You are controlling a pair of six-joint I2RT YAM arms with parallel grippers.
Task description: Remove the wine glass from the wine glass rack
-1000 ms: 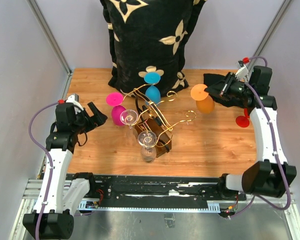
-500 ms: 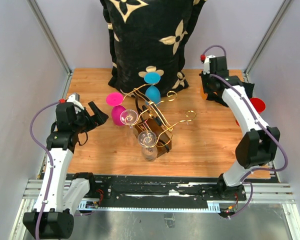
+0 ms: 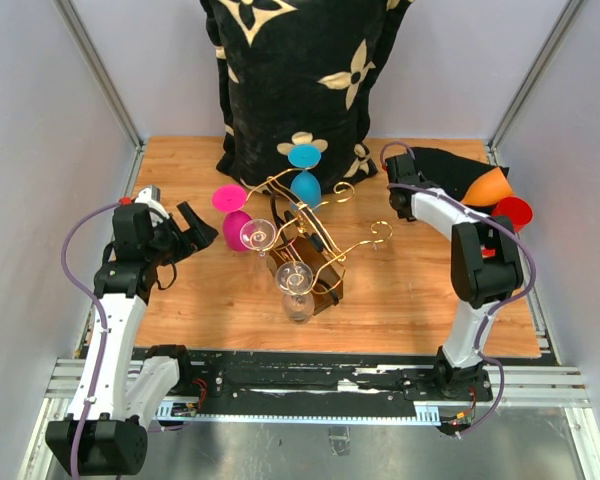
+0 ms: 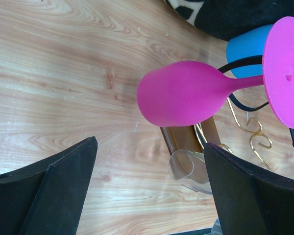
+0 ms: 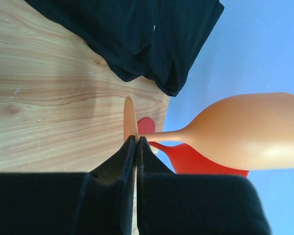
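- Relocated: orange wine glass had left the wine glass rack at mid-surface and lay tilted at the far right corner, by black cloth and red glass.
- Right gripper: fingers pinched on its foot.
- Left gripper: fingers wide, empty, facing pink glass.

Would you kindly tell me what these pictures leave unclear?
Top view: right gripper lost against the black cloth.
Right wrist view: red glass mostly behind the orange glass.
Left wrist view: clear glass partly behind the left gripper; blue glass behind the pink glass.
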